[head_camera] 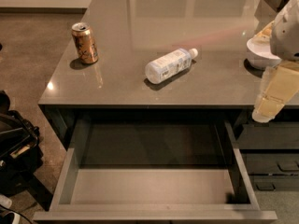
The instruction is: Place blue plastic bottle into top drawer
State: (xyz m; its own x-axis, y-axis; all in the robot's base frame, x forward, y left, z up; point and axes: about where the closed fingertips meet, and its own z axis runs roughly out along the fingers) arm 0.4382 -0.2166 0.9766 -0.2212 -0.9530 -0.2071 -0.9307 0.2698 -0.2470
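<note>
The can [84,43] stands at the counter's [140,13] left. The bottle [168,65] lies on its side mid-counter, long axis diagonal, cap pointing back-right, behind the open drawer [152,185]. The gripper [266,111] hangs well right of the bottle at the counter's front edge, and whether it is wide or narrow cannot be told.

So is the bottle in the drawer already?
No, the blue plastic bottle lies on its side on the countertop, behind the open top drawer, and the tool hangs by its right edge.

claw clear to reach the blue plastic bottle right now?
Likely yes. The blue plastic bottle lies on its side on open counter, apart from the can; the claw hangs at the counter's front edge, white bowl behind it.
</note>
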